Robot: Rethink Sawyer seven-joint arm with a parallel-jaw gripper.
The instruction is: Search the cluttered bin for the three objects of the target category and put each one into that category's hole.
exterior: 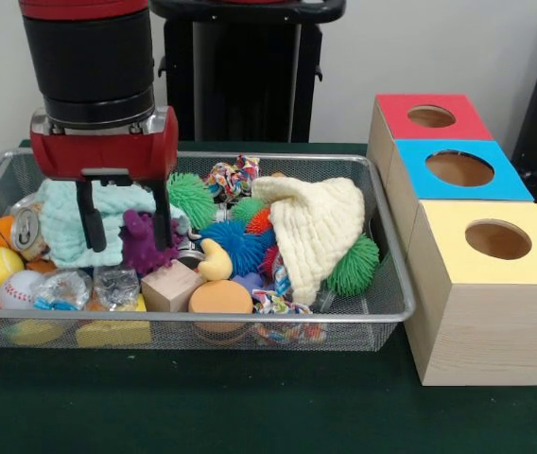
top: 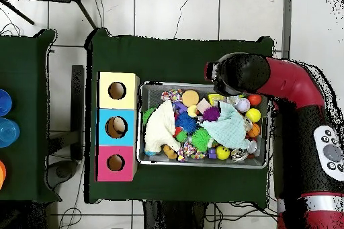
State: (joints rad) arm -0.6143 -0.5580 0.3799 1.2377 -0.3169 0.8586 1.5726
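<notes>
Front view, nearest me: the mesh bin (exterior: 382, 312) sits packed, with a wooden block (exterior: 170, 287) and an orange disc (exterior: 219, 297) at its front wall. High in front of them my gripper (exterior: 125, 230) hangs with its jaws spread wide, holding nothing, not yet around a purple toy (exterior: 142, 244) beside a teal cloth (exterior: 60, 227). I judge that toy the likely pick; it stands roughly upright, long axis vertical. Closing there could snag the cloth. Farther right, the red box (exterior: 396, 118) waits, well apart from the gripper.

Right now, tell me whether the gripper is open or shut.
Open. The gripper's two black fingers hang apart in front of the purple toy, nothing clamped between them.
</notes>
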